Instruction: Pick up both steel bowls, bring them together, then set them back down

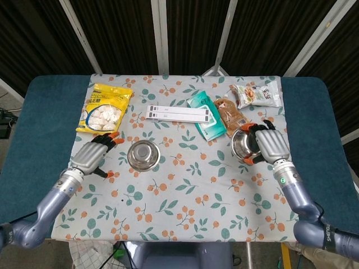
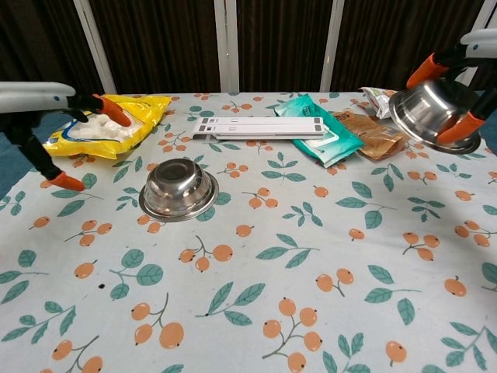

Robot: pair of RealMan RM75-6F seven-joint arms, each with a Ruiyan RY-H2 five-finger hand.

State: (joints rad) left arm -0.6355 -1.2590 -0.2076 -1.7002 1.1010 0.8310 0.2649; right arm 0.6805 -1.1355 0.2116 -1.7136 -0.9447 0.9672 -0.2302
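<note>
While right hand (image 1: 270,143) grips one bowl (image 1: 244,145) lifted off the tabletop (image 1: 185,185), left hand (image 1: 91,156) hovers empty, fingers apart, just left of second bowl (image 1: 143,154). Pickup half done; next: left closes on its rim.

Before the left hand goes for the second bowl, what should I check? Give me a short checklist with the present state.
1. Right hand holds its steel bowl off the table: ok.
2. Held bowl level: not ok, tilted.
3. Left hand empty, fingers apart: ok.
4. Second steel bowl upside down on the tablecloth: ok.
5. Yellow snack bag apart from that bowl: ok.
6. Firmness of the right grip: cannot tell.
</note>
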